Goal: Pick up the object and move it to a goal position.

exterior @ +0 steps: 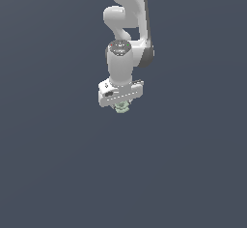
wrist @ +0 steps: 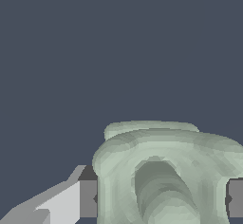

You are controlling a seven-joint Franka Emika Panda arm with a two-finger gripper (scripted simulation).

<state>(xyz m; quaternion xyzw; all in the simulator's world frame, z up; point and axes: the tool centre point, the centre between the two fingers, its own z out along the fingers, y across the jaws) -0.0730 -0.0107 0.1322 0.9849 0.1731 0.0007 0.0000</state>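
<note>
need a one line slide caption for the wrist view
Wrist view: the gripper has its two dark finger pads against either side of the pale sage-green lumpy object, over plain dark ground.

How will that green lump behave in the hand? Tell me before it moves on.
The green lump probably stays stiff: it sits between the fingers with its lobes unsquashed. Its rounded, knobbly sides give the flat pads little contact, so it may twist or slip. It looks light, being narrower than the hand, though weight cannot be read here.

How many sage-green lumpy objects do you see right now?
1. The object sits between the gripper fingers, seen under the white hand in the exterior view. Nothing else is visible.
</note>
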